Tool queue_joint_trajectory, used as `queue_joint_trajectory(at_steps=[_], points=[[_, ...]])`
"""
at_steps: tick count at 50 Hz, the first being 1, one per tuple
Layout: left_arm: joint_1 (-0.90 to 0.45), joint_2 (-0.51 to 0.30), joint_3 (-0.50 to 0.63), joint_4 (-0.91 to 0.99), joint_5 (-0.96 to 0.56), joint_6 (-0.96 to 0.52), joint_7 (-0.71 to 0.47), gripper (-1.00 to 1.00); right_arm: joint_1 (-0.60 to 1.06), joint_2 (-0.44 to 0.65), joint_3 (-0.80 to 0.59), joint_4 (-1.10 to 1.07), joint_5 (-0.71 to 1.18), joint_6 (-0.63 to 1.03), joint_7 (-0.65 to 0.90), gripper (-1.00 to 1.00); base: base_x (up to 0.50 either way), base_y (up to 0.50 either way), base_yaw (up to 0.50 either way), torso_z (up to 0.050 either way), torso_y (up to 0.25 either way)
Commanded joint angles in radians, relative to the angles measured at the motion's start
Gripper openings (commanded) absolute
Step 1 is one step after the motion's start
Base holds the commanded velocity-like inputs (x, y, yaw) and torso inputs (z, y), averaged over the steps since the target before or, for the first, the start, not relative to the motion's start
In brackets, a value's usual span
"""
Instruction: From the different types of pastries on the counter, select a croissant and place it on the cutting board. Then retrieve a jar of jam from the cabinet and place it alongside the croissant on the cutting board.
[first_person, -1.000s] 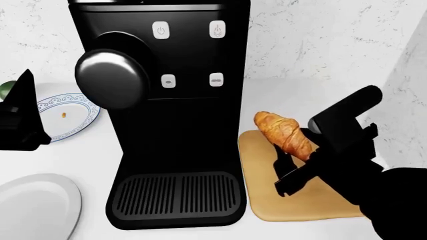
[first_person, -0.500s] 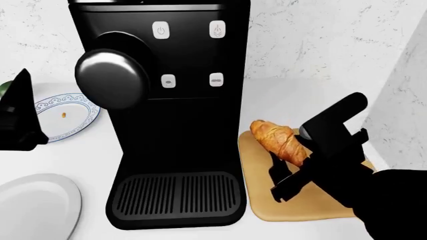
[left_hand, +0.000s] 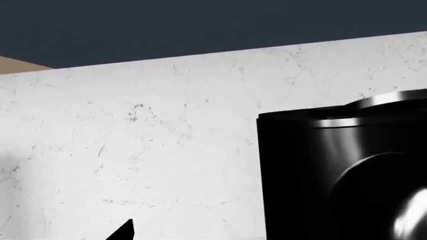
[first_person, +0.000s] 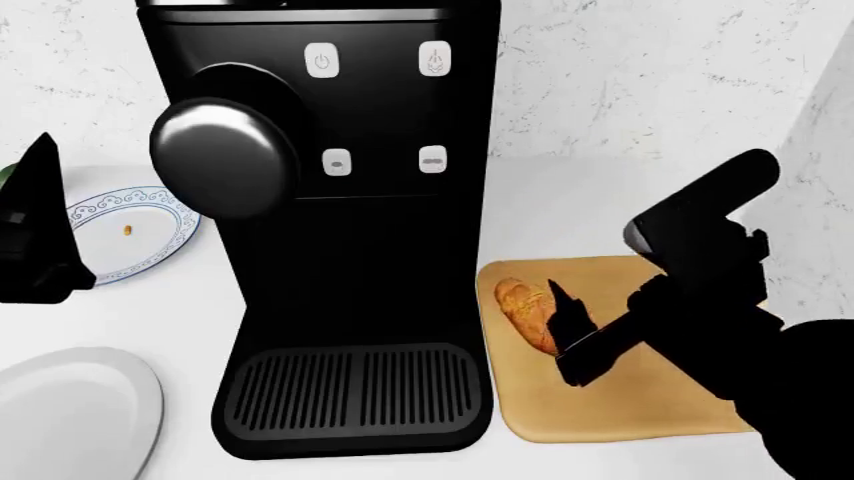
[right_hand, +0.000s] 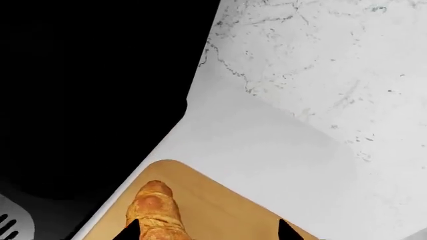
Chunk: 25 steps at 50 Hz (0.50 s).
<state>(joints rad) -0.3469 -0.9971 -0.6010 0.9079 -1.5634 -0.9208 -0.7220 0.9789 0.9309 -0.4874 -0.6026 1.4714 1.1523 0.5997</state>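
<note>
The right end effector (first_person: 567, 335) hangs low over the cutting board (first_person: 627, 400), its dark fingers reaching toward the coffee machine. In the right wrist view two fingertips (right_hand: 131, 229) show well apart at the lower edge, with the croissant (right_hand: 157, 212) beside one of them rather than squeezed between both. The fingers are spread, which fits a release: the pastry looks to be lying on the wood under its own weight, so the grip is no longer needed.

The croissant (first_person: 527, 313) sits on the board's far-left part, just beside the machine's base, one tip pointing toward the back wall. Part of it is hidden by the fingers in the head view, so whether a finger touches it I cannot tell. Its position leaves most of the board bare on the right, presumably room for the jam jar, which appears in none of the views.

The board lies flat on the white desk (first_person: 574, 210), tight against the black coffee machine (first_person: 327, 230), whose drip grille faces the robot.

The left end effector (first_person: 34, 235) is held up and off to the side, near the patterned plate (first_person: 140, 230), apparently parked clear of the work; its state cannot be told. Its wrist camera sees the marbled wall (left_hand: 133, 150), a dark band above it and the machine's top. A plain grey plate (first_person: 67, 410) rests at the near left.
</note>
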Motion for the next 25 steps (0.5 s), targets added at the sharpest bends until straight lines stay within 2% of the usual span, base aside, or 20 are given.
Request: queue_joint_trajectory(at_steps=[1, 13, 25], points=[[-0.009, -0.013, 0.006, 0.005, -0.03, 0.007, -0.028, 1.0, 0.118, 0.049, 0.074, -0.029, 0.187, 0.008, 0.096, 1.0, 0.0, 0.0, 0.0, 0.0, 0.0], [-0.009, 0.017, 0.029, -0.02, 0.06, 0.005, 0.049, 1.0, 0.273, 0.082, 0.15, -0.045, 0.344, -0.07, 0.312, 1.0, 0.0, 0.0, 0.0, 0.0, 0.0], [-0.005, 0.021, 0.029, -0.022, 0.073, 0.008, 0.06, 1.0, 0.28, 0.085, 0.168, -0.058, 0.359, -0.1, 0.335, 1.0, 0.0, 0.0, 0.0, 0.0, 0.0]])
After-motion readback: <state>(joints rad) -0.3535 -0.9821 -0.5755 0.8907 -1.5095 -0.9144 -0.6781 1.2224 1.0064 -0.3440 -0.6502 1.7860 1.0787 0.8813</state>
